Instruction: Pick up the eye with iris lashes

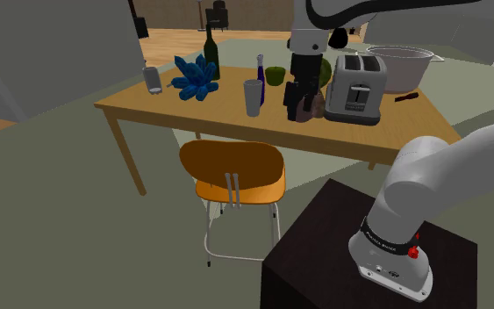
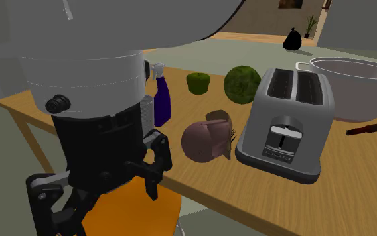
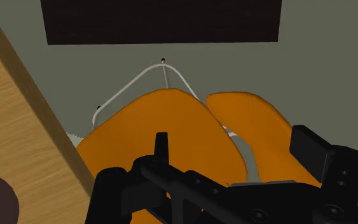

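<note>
Gripper [image 3: 229, 137]: black, its two fingers spread wide apart with nothing between them; the orange chair seat [image 3: 171, 137] shows beyond the gap.
Eye [image 2: 207, 139]: a rounded, dull pinkish-brown lump with short dark lashes on the side toward the toaster; it lies on the table [image 2: 354, 194] close to the front edge.
Eye and gripper: near each other but apart; in the second exterior view the eye sits to the right of the nearer finger [image 2: 157, 161].
Toaster [image 2: 284, 127]: silver, two slots, just beside the eye on the second exterior view's right.
Behind the eye: a rough green ball [image 2: 242, 82], a small green fruit [image 2: 197, 82] and a blue spray bottle [image 2: 161, 100].
Far end of table: a blue spiky object [image 1: 194, 77], a dark bottle [image 1: 211, 54] and a grey cup [image 1: 253, 97].
Pot [image 2: 354, 84]: large, grey, behind the toaster.
</note>
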You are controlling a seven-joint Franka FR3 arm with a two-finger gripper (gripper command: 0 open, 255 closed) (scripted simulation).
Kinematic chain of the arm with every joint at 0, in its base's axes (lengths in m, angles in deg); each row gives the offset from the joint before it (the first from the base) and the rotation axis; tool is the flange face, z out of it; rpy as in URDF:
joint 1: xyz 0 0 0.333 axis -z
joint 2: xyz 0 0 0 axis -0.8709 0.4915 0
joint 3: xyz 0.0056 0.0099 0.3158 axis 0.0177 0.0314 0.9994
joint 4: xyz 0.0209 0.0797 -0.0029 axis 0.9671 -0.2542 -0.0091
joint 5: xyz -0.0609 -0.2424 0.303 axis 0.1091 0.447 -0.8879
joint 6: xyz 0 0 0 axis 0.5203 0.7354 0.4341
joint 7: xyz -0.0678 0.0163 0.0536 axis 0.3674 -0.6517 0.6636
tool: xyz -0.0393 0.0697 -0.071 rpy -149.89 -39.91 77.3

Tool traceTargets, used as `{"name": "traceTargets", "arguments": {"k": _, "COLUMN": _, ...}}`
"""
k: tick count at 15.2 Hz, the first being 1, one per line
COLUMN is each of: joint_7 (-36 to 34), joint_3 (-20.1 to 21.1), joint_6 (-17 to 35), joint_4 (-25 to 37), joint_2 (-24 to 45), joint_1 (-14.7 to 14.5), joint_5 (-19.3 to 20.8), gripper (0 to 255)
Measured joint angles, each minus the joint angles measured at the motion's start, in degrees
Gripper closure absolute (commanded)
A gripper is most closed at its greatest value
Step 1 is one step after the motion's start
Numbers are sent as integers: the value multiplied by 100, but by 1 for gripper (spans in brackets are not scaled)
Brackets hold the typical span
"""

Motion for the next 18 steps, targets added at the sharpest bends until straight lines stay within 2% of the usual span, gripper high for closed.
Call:
{"name": "traceTargets", "arguments": {"k": 4, "joint_7": 146, "joint_3": -229, "joint_6": 124, "joint_4": 26, "joint_2": 66, "joint_1": 150, "joint_5": 128, "gripper": 0}}
{"name": "traceTargets", "arguments": {"k": 12, "joint_7": 759, "joint_3": -1152, "joint_6": 817, "joint_4": 219, "joint_2": 627, "joint_1": 655, "joint_5": 504, "gripper": 0}}
{"name": "traceTargets", "arguments": {"k": 18, "joint_7": 1275, "joint_3": -1889, "joint_6": 1229, "joint_4": 541, "joint_2": 1116, "joint_1": 964, "joint_5": 617, "gripper": 0}}
